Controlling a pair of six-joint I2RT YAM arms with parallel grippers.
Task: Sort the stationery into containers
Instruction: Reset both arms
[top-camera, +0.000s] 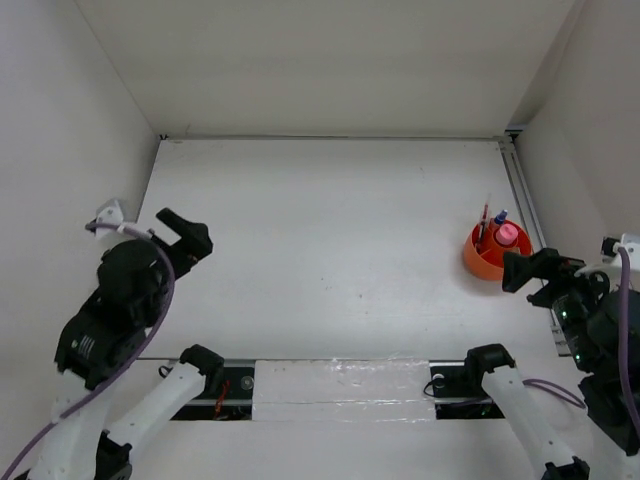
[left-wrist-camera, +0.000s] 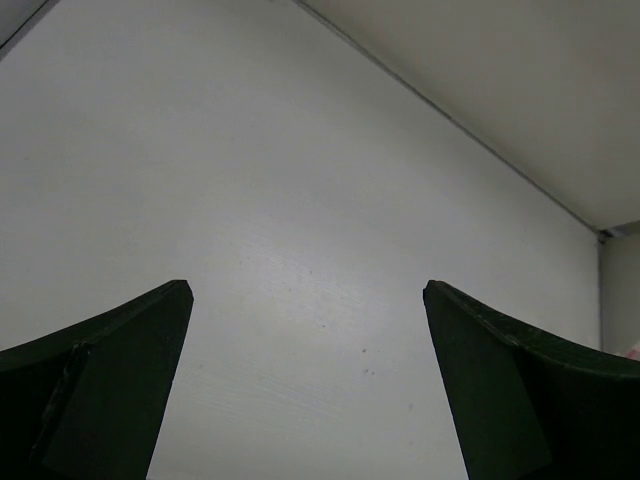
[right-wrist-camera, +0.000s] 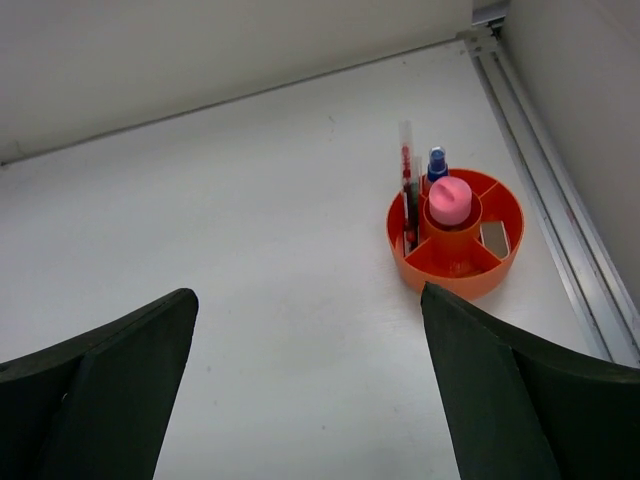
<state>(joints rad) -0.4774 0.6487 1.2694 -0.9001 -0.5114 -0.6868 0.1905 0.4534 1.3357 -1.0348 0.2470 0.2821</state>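
Both your pincers gape empty: left pincer (top-camera: 185, 235) far from the orange cup (right-wrist-camera: 455, 282), right pincer (right-wrist-camera: 307, 292) near it. Pens (right-wrist-camera: 406, 185), pink-capped tube (right-wrist-camera: 450, 200), blue-capped bottle (right-wrist-camera: 437, 163) stand inside, propped by its dividers (right-wrist-camera: 488, 189).

The plain white counter (top-camera: 320, 250) carries a round orange plastic divided holder (top-camera: 478, 266), standing near its right edge, just beside the metal rail (top-camera: 524, 195) there.
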